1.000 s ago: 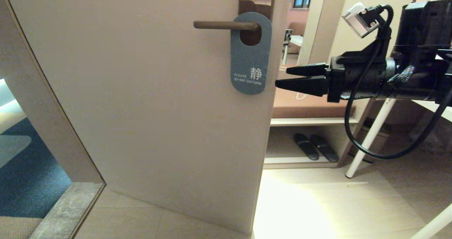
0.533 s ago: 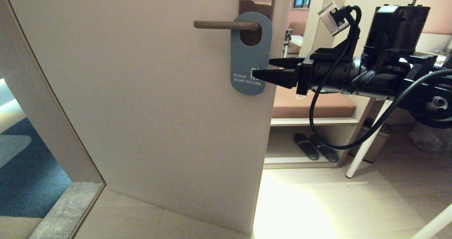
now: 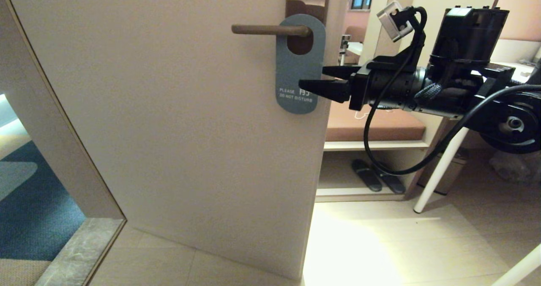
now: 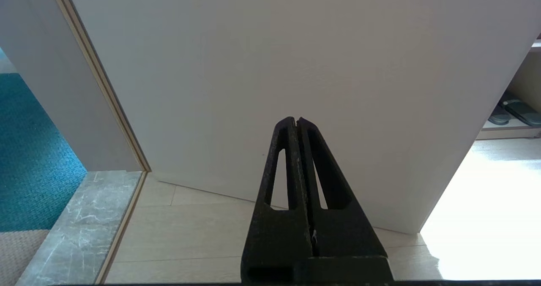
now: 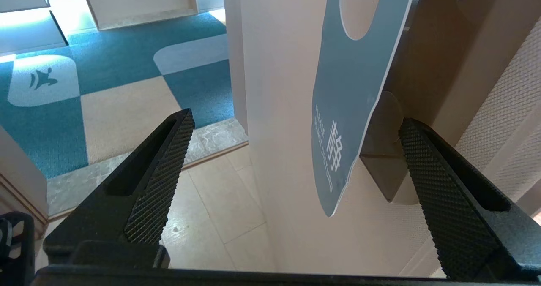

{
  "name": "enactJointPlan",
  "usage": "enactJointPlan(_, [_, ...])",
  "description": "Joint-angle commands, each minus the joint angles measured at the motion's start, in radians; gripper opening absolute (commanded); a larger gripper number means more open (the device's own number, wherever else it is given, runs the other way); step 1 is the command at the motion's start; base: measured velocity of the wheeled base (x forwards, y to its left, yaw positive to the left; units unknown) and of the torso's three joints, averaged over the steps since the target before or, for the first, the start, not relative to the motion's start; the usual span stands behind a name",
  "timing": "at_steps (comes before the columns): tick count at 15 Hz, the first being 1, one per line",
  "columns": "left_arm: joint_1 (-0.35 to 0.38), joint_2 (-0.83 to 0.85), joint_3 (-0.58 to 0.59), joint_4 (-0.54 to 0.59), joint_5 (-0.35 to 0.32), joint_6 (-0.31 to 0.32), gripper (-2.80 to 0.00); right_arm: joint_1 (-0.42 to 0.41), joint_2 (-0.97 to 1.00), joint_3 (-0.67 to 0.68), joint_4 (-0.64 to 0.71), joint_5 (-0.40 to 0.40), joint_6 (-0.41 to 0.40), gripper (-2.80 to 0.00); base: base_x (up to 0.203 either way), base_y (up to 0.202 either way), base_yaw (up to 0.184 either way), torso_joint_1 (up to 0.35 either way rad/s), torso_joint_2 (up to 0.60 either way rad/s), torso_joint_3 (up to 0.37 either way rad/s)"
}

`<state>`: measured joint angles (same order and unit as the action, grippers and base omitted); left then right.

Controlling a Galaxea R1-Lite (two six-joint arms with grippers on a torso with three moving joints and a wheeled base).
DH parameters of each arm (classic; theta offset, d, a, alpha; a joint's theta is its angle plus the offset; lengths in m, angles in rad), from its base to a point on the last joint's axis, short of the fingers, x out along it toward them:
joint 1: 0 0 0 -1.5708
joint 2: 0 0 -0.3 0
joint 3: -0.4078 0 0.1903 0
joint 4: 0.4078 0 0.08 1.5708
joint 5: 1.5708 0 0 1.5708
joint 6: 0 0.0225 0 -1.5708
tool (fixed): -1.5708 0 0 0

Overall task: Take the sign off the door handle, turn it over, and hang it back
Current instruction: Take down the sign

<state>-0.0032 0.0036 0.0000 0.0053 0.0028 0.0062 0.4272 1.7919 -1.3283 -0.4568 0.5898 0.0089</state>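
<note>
A slate-blue sign reading "Please do not disturb" hangs by its large hole from the bronze door handle in the upper centre of the head view, flat against the pale door. The robot's right hand reaches in level from the right of the frame, fingers spread wide to either side of the sign's lower half, one in front of the lettering, not yet closed on it. The left hand, fingers pressed together and empty, points at the door's lower panel. Slippers sit on a low shelf beyond the door's edge.
</note>
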Motion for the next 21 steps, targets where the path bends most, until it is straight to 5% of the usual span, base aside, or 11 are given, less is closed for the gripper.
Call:
enactJointPlan(1, [0.0, -0.001, 0.0, 0.001, 0.0, 0.001, -2.8, 0.002, 0.01, -0.005, -0.003, 0.005, 0.0, 0.0, 0.0, 0.0, 0.0, 0.0, 0.0, 0.0])
enactJointPlan(8, [0.0, -0.001, 0.0, 0.001, 0.0, 0.0, -2.8, 0.015, 0.058, -0.069, -0.011, 0.019, 0.086, 0.0, 0.0, 0.0, 0.0, 0.0, 0.0, 0.0])
enactJointPlan(11, [0.0, -0.001, 0.0, 0.001, 0.0, 0.0, -2.8, 0.013, 0.08, -0.106, -0.01, 0.091, 0.137, 0.0, 0.0, 0.0, 0.0, 0.0, 0.0, 0.0])
enactJointPlan(15, [0.0, -0.001, 0.0, 0.001, 0.0, 0.0, -2.8, 0.013, 0.106, -0.12, -0.01, 0.185, 0.137, 0.0, 0.0, 0.0, 0.0, 0.0, 0.0, 0.0])
enactJointPlan(21, [0.0, -0.001, 0.0, 0.001, 0.0, 0.0, -2.8, 0.012, 0.192, -0.228, -0.018, 0.182, 0.12, 0.0, 0.0, 0.0, 0.0, 0.0, 0.0, 0.0])
